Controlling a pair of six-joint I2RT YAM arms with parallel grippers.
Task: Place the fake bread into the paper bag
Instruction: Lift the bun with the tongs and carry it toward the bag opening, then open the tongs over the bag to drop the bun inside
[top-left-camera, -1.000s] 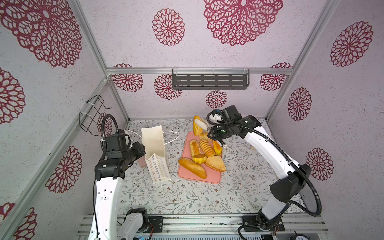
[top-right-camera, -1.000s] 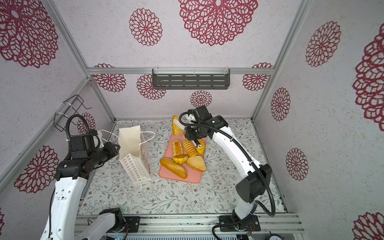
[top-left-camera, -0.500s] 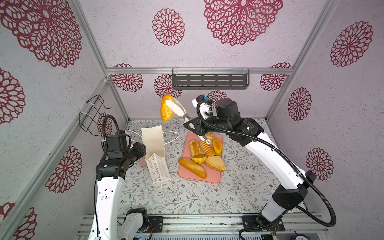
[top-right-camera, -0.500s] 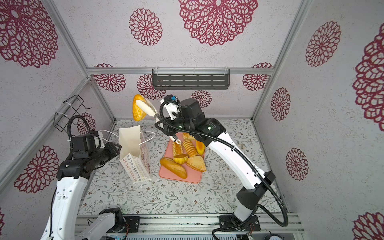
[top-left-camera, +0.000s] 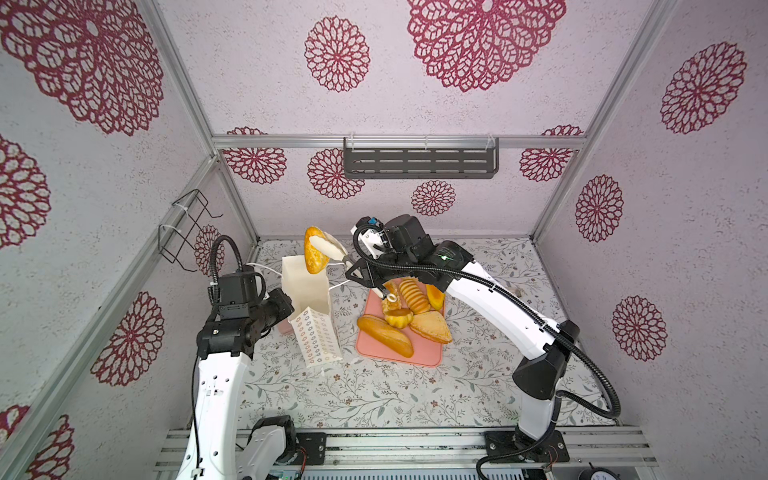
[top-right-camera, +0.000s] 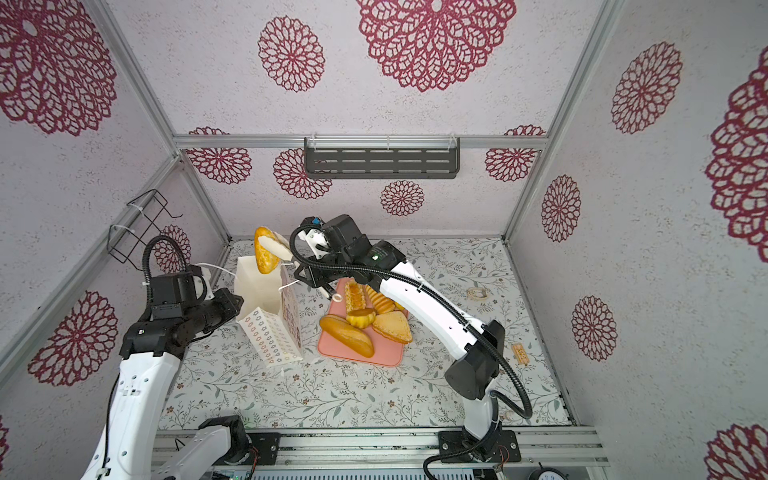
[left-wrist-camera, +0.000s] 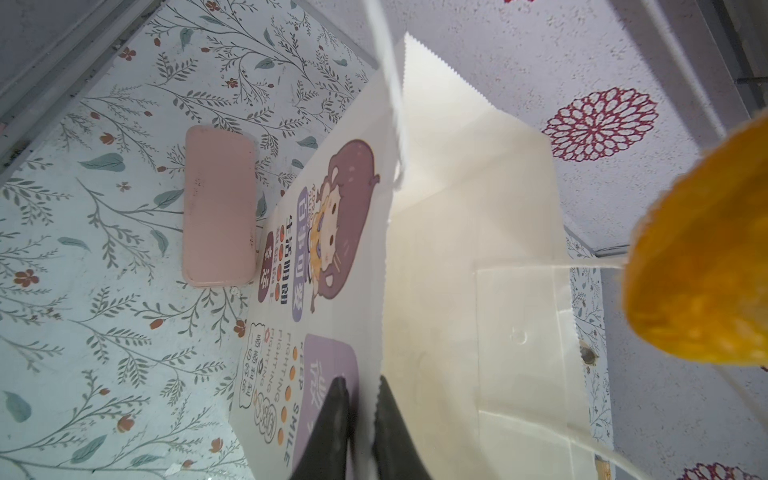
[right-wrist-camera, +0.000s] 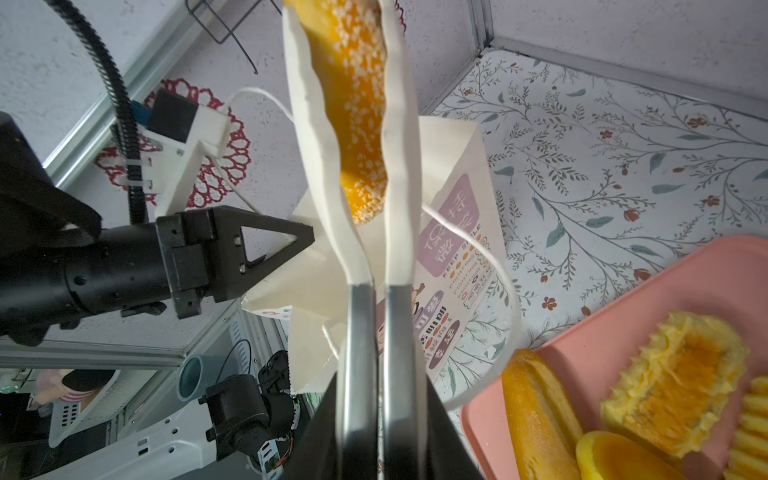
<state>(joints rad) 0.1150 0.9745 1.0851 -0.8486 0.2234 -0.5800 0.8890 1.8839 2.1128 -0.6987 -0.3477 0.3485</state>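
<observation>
The paper bag (top-left-camera: 307, 291) (top-right-camera: 259, 291) (left-wrist-camera: 457, 249) stands open on the floral mat, left of the pink tray. My left gripper (top-left-camera: 289, 311) (top-right-camera: 239, 301) (left-wrist-camera: 360, 382) is shut on its printed left rim. My right gripper (top-left-camera: 357, 274) (top-right-camera: 303, 274) (right-wrist-camera: 380, 378) is shut on the metal handles of white tongs (top-left-camera: 332, 251) (right-wrist-camera: 316, 166). The tongs pinch a golden sugared bread (top-left-camera: 316, 255) (top-right-camera: 266, 255) (right-wrist-camera: 353, 104) (left-wrist-camera: 702, 266), which hangs above the bag's mouth. Several more breads lie on the tray: a long loaf (top-left-camera: 384, 334), a triangular bun (top-left-camera: 432, 326), a fluted bun (top-left-camera: 398, 318).
The pink tray (top-left-camera: 419, 353) (top-right-camera: 382, 353) (right-wrist-camera: 623, 311) lies mid-table. A small pink block (left-wrist-camera: 218, 208) sits left of the bag. A wire rack (top-left-camera: 187, 228) hangs on the left wall and a dark shelf (top-left-camera: 419, 162) on the back wall. Two small items (top-right-camera: 478, 294) (top-right-camera: 519, 353) lie at the right.
My right arm has lifted the bread in the tongs off the tray area and swung it left over the bag. My left gripper has shut on the bag's rim.
</observation>
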